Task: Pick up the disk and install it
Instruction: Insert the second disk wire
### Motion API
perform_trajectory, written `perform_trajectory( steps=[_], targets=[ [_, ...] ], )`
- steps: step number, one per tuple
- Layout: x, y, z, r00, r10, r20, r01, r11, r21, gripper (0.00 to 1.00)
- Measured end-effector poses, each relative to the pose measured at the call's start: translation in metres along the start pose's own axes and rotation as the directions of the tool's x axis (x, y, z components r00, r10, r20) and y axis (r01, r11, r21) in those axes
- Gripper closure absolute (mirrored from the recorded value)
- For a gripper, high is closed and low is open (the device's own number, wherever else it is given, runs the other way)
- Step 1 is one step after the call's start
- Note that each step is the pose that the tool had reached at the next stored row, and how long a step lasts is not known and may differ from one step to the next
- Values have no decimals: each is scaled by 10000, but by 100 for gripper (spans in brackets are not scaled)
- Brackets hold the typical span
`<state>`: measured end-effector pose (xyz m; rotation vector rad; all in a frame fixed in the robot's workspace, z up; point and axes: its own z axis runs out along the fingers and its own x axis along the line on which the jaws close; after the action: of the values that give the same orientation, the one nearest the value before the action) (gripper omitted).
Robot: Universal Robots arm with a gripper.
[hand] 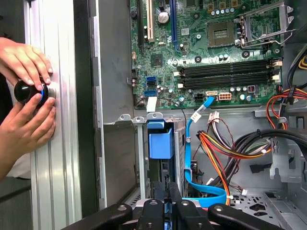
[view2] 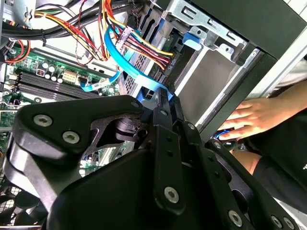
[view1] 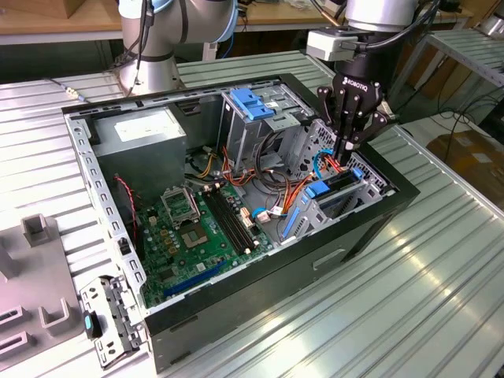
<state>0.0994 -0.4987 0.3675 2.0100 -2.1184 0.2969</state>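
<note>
On a ribbed grey table (view1: 441,260), an open black case (view1: 260,291), lying on its side; behind it, at the far edge, the fat grey base of the arm (view1: 157,39); on the exterior view's left, a grey plastic holder (view1: 31,268), well apart from the work; inside the case, flat on the bottom, a green board (view1: 189,236) with long black slots; just beside it, toward the arm base, a grey box (view1: 146,138) with a white sticker; next to that, a grey cage (view1: 260,126) with a blue bracket (view1: 252,102) on top; between cage and board, a tangle of red, orange and yellow wires (view1: 287,189), plus a flat blue cable (hand: 192,158) in the first wrist view; at the case end on the exterior view's right, the black gripper (view1: 346,157) pointing down into a small metal bay; in that bay, the disk (view1: 337,183), tilted on its edge, dark with blue rails, partly in and touching the bay walls; jaws squeezed nearly together, pinching the end of the flat blue cable beside the disk, seen in both wrist views too; outside the case wall, a person's two hands (hand: 29,62) wrapped round a small black knob (hand: 26,91) with a blue ring, resting on the table.
</note>
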Motion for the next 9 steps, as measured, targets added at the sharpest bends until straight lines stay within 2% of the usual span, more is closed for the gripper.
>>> perform_trajectory(
  steps=[6,7,9],
  targets=[
    [1,0,0,10000,-1,9,1,10000,0,84],
    [1,4,-1,10000,0,49,0,10000,-2,84],
    [7,33,3,9997,0,250,0,10000,-7,84]
  ],
)
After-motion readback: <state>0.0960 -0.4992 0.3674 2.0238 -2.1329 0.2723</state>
